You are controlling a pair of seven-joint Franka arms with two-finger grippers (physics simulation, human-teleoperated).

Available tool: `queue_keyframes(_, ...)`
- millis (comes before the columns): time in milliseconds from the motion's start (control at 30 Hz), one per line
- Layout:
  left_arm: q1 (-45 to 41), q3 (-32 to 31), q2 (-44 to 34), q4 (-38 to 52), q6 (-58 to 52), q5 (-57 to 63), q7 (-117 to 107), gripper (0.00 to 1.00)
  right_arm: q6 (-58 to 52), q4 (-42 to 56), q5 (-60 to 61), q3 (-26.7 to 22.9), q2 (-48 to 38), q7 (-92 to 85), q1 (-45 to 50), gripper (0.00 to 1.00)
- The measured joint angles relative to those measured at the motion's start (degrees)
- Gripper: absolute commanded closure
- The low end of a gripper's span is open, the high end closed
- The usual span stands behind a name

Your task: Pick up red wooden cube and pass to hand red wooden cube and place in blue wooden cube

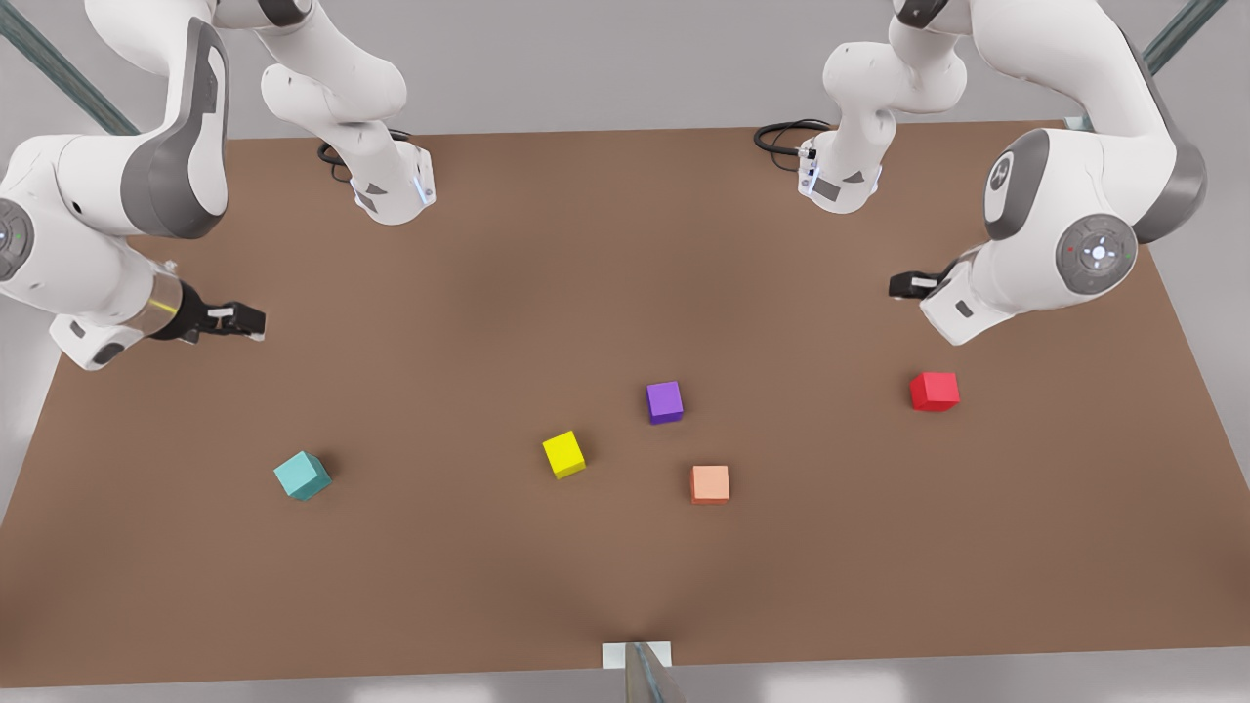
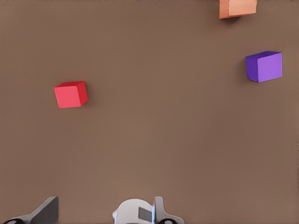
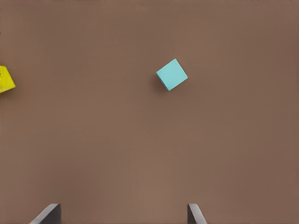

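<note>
Cubes lie scattered over my brown table (image 1: 605,273), five of them, none touching another. My left gripper (image 1: 903,285) hangs over the table on the front view's right, near the red wooden cube (image 1: 935,392) but apart from it and holding nothing. From my left wrist I see that cube (image 2: 70,94) sitting flat on the tabletop, with the purple cube (image 2: 264,66) and the pale orange-peach cube (image 2: 238,8) farther off. Two dark fingertips (image 2: 46,211) show at the frame's edge there with a wide gap between them, so my left jaws are spread.

My right gripper (image 1: 239,320) hovers over the table on the front view's left, also empty. The blue wooden cube (image 1: 302,475), teal in colour, rests on the table near it, turned at an angle to the table's edges. From my right wrist I look down on it (image 3: 171,74), with a corner of the yellow cube (image 3: 6,79) off to one side. My right fingertips (image 3: 47,213) stand well apart at the frame's edge: these jaws are spread too.

In the front view the yellow cube (image 1: 563,454), the purple cube (image 1: 664,401) and the orange-peach cube (image 1: 710,483) sit clustered mid-table, between the teal cube and the red one, which lie well apart at opposite sides.
</note>
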Motion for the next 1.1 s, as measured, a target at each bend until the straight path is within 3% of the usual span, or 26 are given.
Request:
queue_keyframes(100, 0.1, 0.6, 1.0, 0.0, 1.4, -0.3, 0.2, 0.0, 1.3, 0.0, 0.4, 0.1, 0.1, -0.3, -0.6, 0.0)
queue_keyframes(200, 4.2, 2.7, 7.7, -0.6, 5.4, -0.6, 1.0, 0.0, 2.1, 0.0, 0.6, 0.1, 0.1, -0.6, -0.9, 0.0)
queue_keyframes(333, 8.3, 7.3, 13.0, -8.7, 15.9, -1.6, 3.2, 0.0, 2.7, 1.0, 0.4, 0.0, 0.2, -1.0, -0.7, 0.0)
queue_keyframes(700, 9.2, 10.6, 14.7, -28.7, 43.0, -1.5, 12.2, 0.0, 3.0, 2.5, 0.1, -0.4, 1.9, -1.5, -1.8, 0.0)
queue_keyframes(1100, 8.4, 10.6, 18.7, -32.3, 51.4, -1.5, 18.7, 0.0, 2.4, 2.3, 0.1, -0.2, 2.1, -1.9, -1.3, 0.0)
